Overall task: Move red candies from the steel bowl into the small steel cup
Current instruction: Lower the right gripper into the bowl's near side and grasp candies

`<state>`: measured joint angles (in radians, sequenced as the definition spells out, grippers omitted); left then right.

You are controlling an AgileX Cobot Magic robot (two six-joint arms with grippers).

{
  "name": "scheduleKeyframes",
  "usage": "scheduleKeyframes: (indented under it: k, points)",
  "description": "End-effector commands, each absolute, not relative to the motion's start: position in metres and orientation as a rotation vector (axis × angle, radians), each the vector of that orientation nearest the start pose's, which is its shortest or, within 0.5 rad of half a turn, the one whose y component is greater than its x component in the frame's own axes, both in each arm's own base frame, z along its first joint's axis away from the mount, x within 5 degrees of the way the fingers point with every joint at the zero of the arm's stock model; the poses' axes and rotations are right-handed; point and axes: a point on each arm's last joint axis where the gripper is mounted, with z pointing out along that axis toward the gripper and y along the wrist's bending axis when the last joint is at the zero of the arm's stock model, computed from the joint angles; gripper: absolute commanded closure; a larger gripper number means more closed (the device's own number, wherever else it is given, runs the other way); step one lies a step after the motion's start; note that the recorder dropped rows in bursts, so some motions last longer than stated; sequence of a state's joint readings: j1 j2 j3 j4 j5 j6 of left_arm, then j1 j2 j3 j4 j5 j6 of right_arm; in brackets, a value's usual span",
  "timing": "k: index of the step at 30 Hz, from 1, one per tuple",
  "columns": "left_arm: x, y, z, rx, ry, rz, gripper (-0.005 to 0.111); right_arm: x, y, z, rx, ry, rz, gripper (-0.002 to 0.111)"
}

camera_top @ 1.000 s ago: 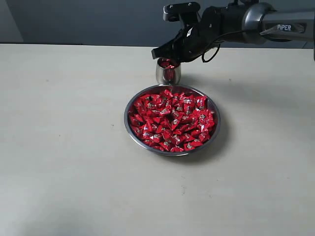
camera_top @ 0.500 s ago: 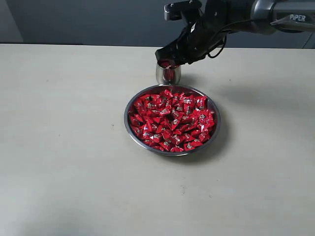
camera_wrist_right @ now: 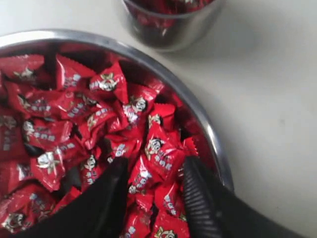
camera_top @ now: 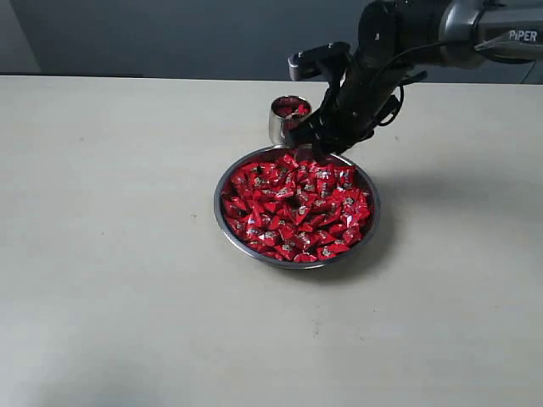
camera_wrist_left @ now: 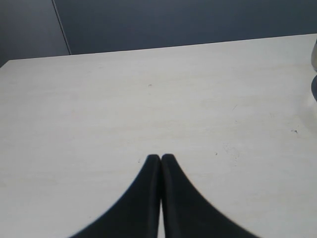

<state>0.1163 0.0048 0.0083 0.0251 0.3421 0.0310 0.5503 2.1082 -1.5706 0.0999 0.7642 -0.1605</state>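
**Item 1, steel bowl**: wide, shallow, shiny. It stands near the middle of the pale bench. In the right wrist view its rim curves past the fingers.

**Item 2, red candies**: foil-wrapped, with small pale marks. They are heaped across the whole bowl. The right wrist view shows them close up, lying crumpled and overlapping. A few more sit inside the cup, reaching about to its lip.

**Item 3, small steel cup**: upright, just beyond the bowl's far rim. Whether the two touch cannot be told. The right wrist view shows only the near part of its rim and wall, with red candies inside.

**Item 4, right end effector**: it reaches in from the upper right and is lowered over the far edge of the bowl, just beside the cup. It is released, with the jaws spread apart. In the right wrist view its dark ribbed fingers straddle several candies at the top of the heap. None is visibly pinched.

**Item 5, left end effector**: clenched, tips pressed together with nothing between them. It hangs over bare bench and is out of the exterior view.
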Motion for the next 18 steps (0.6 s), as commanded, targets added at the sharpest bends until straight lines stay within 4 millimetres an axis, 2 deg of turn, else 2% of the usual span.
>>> scheduleKeyframes:
  k: [1,11,18]
  points:
    - [0.053,0.007,0.183,-0.055,1.821,0.124,0.106,0.373,0.234,0.163,-0.9,2.629,0.191,0.071]
    - [0.053,0.007,0.183,-0.055,1.821,0.124,0.106,0.374,0.233,0.151,-0.877,2.6,0.197,0.071]
    - [0.053,0.007,0.183,-0.055,1.821,0.124,0.106,0.376,0.235,0.132,-0.858,2.632,0.214,0.071]
